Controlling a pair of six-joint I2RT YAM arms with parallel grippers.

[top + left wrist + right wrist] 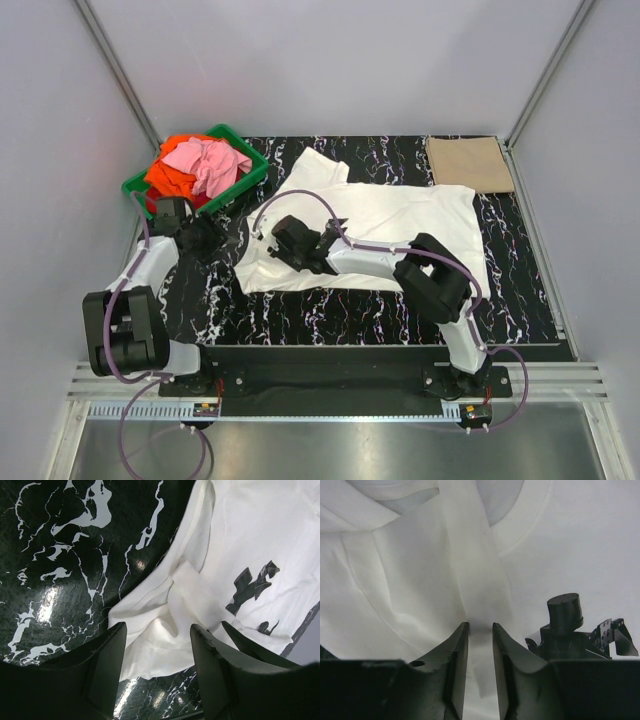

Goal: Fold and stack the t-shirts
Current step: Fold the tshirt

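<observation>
currently right gripper [480,626] closing on a limp ridge of the white tee [400,215] spread beneath it, near the collar, left gripper [159,630] apart over a bunched corner; cloth light, floppy, best pinched at hems.

Top view overhead looking down, both wrist views close, all seemingly sharing white t-shirt [400,215]

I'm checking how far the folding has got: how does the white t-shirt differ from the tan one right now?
The white t-shirt lies spread open; the tan t-shirt is folded into a neat rectangle. The white one covers the middle of the table; the tan one takes a small patch at the far right corner. The right gripper is closing on a fold of the white one; nothing touches the tan one. Both lie on that marble table.
</observation>
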